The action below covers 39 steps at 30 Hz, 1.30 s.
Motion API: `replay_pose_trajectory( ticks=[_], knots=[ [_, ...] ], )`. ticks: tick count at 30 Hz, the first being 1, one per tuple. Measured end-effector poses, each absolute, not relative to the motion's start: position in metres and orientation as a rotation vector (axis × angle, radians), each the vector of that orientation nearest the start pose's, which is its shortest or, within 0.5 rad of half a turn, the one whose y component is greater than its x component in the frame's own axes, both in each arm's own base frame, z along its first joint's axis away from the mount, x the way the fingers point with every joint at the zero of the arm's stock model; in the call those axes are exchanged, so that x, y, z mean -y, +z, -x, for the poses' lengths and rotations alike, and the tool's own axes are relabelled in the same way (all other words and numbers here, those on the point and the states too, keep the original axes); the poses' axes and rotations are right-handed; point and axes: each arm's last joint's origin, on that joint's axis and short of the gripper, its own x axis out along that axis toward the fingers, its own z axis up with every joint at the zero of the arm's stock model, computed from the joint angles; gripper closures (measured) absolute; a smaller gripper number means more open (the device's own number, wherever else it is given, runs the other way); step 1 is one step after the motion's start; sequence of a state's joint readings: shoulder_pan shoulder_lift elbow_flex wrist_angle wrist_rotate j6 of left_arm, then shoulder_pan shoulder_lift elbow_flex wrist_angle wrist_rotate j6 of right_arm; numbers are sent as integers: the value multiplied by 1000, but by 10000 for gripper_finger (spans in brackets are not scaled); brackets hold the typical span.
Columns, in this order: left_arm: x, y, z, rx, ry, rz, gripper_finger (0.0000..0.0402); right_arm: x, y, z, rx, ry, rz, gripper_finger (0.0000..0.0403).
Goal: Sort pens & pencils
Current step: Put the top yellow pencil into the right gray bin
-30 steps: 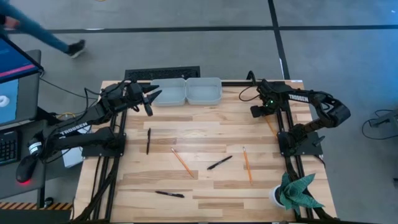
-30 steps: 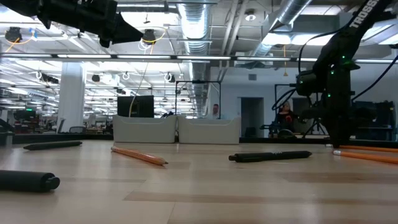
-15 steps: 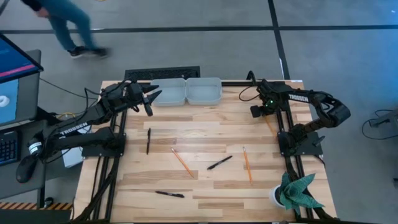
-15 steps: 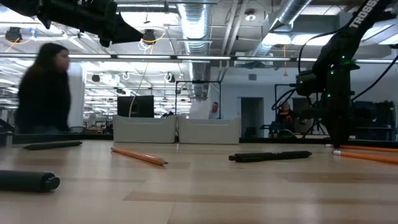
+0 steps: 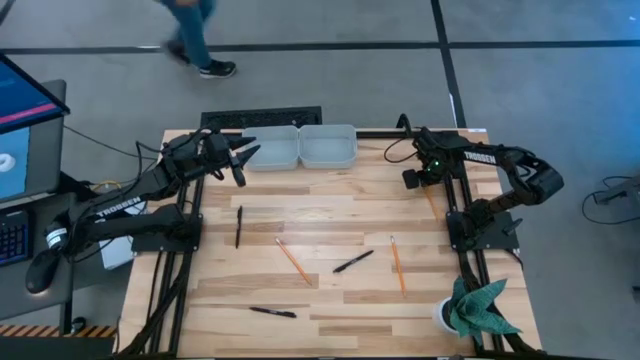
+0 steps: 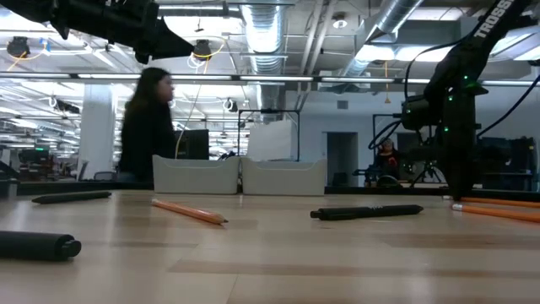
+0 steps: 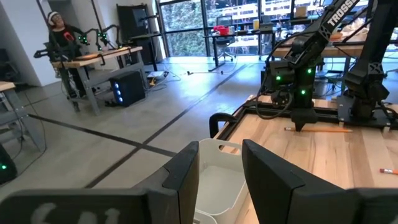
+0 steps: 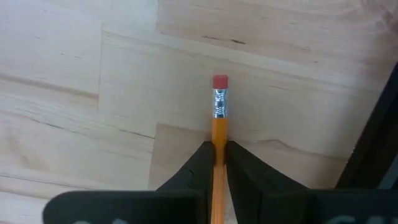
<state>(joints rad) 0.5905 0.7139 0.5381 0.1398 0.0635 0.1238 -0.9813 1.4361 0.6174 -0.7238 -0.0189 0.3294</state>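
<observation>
The right gripper (image 8: 217, 163) is down at the table's (image 5: 330, 300) right edge, fingers pinched tight on a pencil (image 8: 218, 118) lying flat on the wood. The left gripper (image 5: 243, 158) hangs over the left bin (image 5: 272, 150), fingers partly apart, holding nothing. Two more pencils (image 5: 293, 260) and three pens (image 5: 238, 226) lie scattered mid-table.

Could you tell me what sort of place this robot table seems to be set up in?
Most likely an open-plan robotics lab or workshop. The low view shows bare silver ceiling ducts and a person walking past; the left wrist view shows workbenches with equipment on a grey concrete floor with large windows.
</observation>
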Motion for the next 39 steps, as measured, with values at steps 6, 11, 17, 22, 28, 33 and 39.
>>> replay_pose_trajectory(
  ticks=[6,11,17,22,28,33,39],
  knots=[
    [-92,289,-141,-71,523,-124,287,165,131,-111,-1287,-1002,-1019,344],
    [-92,289,-141,-71,523,-124,287,165,131,-111,-1283,-1002,-1021,344],
    [-95,286,-145,-89,521,-120,287,171,144,-123,-1274,-983,-983,344],
    [-99,280,-151,-128,518,-104,287,172,156,-137,-1248,-962,-956,344],
    [-103,273,-157,-167,514,-90,287,169,171,-156,-1235,-915,-907,344],
    [-104,274,-159,-150,514,-92,287,165,186,-175,-1193,-875,-863,344],
    [-104,276,-159,-128,516,-98,287,161,211,-199,-1112,-826,-813,344]
  ],
)
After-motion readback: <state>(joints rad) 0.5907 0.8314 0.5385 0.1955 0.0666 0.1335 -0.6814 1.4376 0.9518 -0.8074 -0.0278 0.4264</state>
